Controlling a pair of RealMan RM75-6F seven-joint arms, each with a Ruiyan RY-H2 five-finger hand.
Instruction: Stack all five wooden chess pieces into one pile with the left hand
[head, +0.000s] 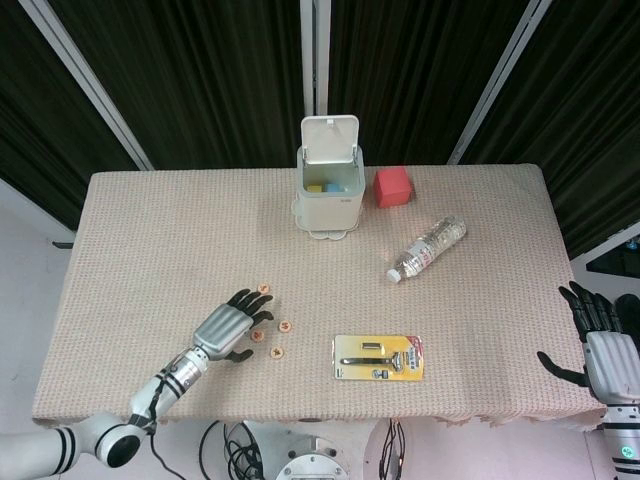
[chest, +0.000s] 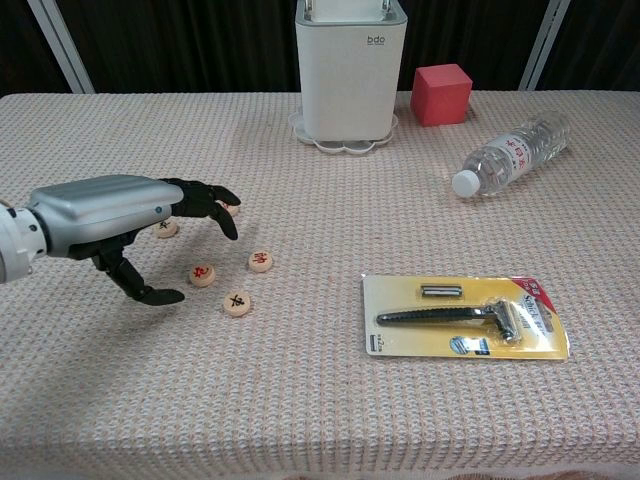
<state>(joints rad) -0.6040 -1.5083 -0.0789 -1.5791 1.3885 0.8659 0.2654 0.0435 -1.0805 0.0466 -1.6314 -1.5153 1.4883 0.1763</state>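
Left hand (chest: 120, 215) hovers over the scattered chess pieces (chest: 237, 302), fingers spread, palm down, grasping nothing. 5 wooden discs lie flat and apart on the table (chest: 320, 420), none stacked; 2 sit partly under its fingertips. Farther right lies a packaged razor (chest: 465, 318). Right hand (head: 605, 352) hangs spread and unladen off the table's right edge.

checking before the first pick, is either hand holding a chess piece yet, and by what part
Nothing is held. The left hand hovers open over the chess pieces, fingers spread. The right hand is open, off the table's edge.
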